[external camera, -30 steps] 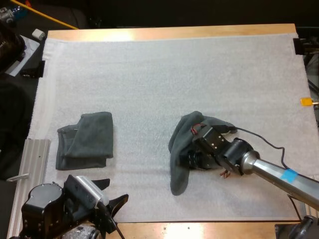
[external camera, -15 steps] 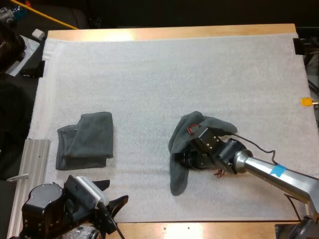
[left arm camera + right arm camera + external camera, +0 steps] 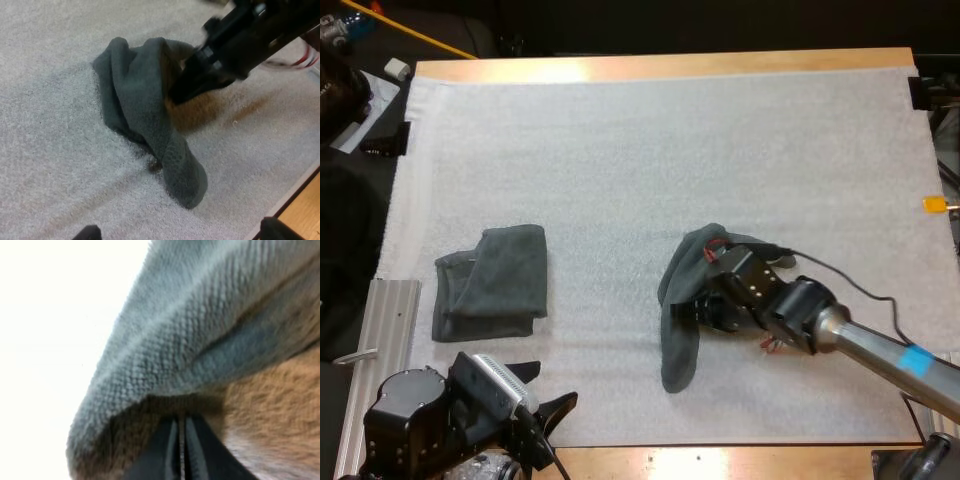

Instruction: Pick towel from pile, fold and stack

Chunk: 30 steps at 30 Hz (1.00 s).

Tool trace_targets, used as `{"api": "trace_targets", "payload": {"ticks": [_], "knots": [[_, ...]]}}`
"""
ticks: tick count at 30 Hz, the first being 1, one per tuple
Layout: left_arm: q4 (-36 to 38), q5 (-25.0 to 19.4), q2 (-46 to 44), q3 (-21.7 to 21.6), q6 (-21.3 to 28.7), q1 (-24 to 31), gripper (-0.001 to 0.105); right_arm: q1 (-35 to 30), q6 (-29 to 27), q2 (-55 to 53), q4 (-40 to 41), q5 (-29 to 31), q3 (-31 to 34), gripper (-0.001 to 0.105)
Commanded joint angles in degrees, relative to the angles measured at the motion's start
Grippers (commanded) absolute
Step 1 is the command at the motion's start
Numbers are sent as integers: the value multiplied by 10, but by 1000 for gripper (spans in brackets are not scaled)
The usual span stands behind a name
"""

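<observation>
Toward the near edge of the white mat (image 3: 650,150), right of centre: crumpled towel (image 3: 678,345), one long tail running at the near edge. Right gripper (image 3: 690,312) sits at its right flank, fingers (image 3: 167,450) pressed almost together under a raised fold; cannot tell whether cloth is caught between the tips. Folded towel (image 3: 490,283) lies flat by the mat's left edge, well apart from the crumpled one. Left gripper (image 3: 545,392) hangs over the near-left corner, fingers spread, grasping nothing.
</observation>
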Motion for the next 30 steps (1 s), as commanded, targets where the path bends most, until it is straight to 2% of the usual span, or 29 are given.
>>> {"api": "trace_targets", "payload": {"ticks": [1, 7, 10, 15, 16, 17, 20, 21, 22, 24, 30], "knots": [[-1, 6, 1, -4, -2, -3, 62, -4, -46, -49, 63, 39, -10, 0], [-2, 5, 0, -5, -2, -3, 62, -1, -118, -103, 228, 111, -22, 0], [-2, 4, 2, -4, -2, -2, 62, -1, -103, -101, 164, 97, -19, 0], [-5, 4, 1, -4, -2, -2, 61, 1, -108, -90, 224, 104, -20, 1], [-5, 4, 1, -4, -2, -3, 61, 0, -105, -88, 233, 107, -19, 5], [-7, 5, 2, -4, -3, -2, 62, 0, -104, -86, 240, 108, -20, 13], [-8, 3, 3, -4, -3, -3, 62, -1, -101, -82, 251, 106, -18, 48], [-8, 4, 3, -4, -2, -3, 62, 0, -103, -84, 252, 105, -18, 63], [-8, 4, 3, -3, -1, -3, 62, 0, -103, -85, 253, 103, -18, 70], [-9, 4, 3, -3, -1, -3, 62, 1, -101, -85, 250, 100, -13, 70], [-10, 2, 7, -4, -1, -6, 61, 4, -79, -78, 191, 79, 19, 53]]}}
